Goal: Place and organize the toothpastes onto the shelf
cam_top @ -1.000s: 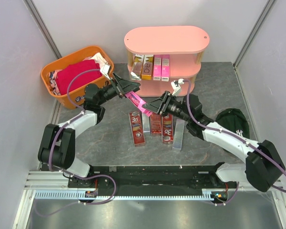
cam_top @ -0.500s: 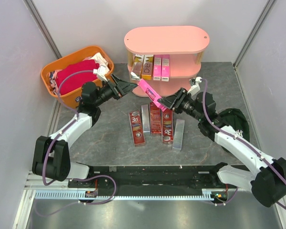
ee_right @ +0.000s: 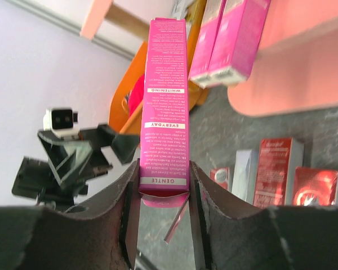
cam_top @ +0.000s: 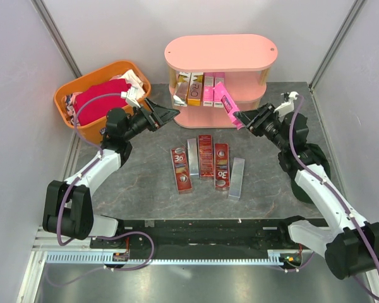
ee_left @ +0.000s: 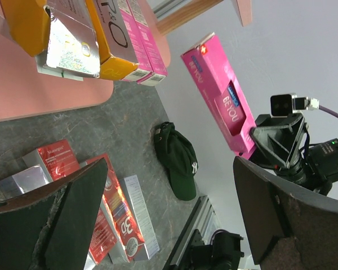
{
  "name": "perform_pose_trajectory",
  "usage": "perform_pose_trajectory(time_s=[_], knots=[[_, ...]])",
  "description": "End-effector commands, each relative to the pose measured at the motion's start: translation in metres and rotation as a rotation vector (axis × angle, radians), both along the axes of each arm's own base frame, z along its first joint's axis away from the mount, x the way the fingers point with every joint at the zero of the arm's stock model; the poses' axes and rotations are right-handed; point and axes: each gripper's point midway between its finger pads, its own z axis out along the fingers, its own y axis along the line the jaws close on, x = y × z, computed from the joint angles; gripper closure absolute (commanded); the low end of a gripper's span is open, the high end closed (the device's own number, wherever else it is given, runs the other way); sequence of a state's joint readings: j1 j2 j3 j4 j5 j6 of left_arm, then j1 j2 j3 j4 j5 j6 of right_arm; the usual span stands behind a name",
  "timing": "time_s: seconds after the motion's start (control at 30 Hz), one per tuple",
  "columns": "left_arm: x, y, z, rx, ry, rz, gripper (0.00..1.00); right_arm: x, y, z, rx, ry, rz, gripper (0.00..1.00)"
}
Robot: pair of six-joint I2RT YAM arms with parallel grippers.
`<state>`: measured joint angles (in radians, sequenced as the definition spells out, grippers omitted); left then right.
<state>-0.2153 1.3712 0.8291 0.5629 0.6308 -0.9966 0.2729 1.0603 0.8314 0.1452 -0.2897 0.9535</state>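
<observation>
In front of the shelf (cam_top: 221, 52), toward its right half, the right end effector (cam_top: 244, 118) is clamped on the lower end of a pink carton (cam_top: 227, 103). The carton is in the air and leans up and left toward the middle tier, with its top end near the right end of the row (cam_top: 199, 89). That row is a silver carton, a gold one and two pink ones, all lying flat with their ends to the front. The left end effector (cam_top: 169, 113) hangs over the counter (cam_top: 145, 183) left of the shelf, its jaws wide apart and holding nothing. Five loose cartons (cam_top: 206, 156), red and silver, lie flat side by side on the counter between the arms. The step in hand looks like the placing of this pink carton, with most of the task left. The next move probably calls for bringing the carton level, sliding it under the top board and setting it just beside the last pink one. It should go in without knocking the row or catching the wooden post at the right. The release should wait until its base sits flat on the tier.
</observation>
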Motion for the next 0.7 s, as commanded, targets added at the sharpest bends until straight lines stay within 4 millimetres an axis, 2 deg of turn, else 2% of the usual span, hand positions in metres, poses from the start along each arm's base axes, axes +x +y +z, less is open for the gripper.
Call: perform_pose_trajectory(time_s=[0.0, 0.33, 0.47, 0.67], knots=[[-0.001, 0.002, 0.015, 0.012, -0.078, -0.001, 0.0, 0.019, -0.013, 0.048, 0.035, -0.143, -0.065, 1.0], [-0.002, 0.001, 0.015, 0.006, -0.077, -0.009, 0.0, 0.07, -0.035, 0.04, 0.052, -0.157, -0.222, 1.0], [-0.003, 0.001, 0.018, 0.004, -0.085, -0.01, 0.0, 0.087, -0.044, 0.049, 0.061, -0.189, -0.276, 1.0], [-0.002, 0.0, 0.015, 0.007, -0.075, -0.016, 0.0, 0.12, -0.046, 0.027, 0.042, -0.124, -0.325, 1.0]])
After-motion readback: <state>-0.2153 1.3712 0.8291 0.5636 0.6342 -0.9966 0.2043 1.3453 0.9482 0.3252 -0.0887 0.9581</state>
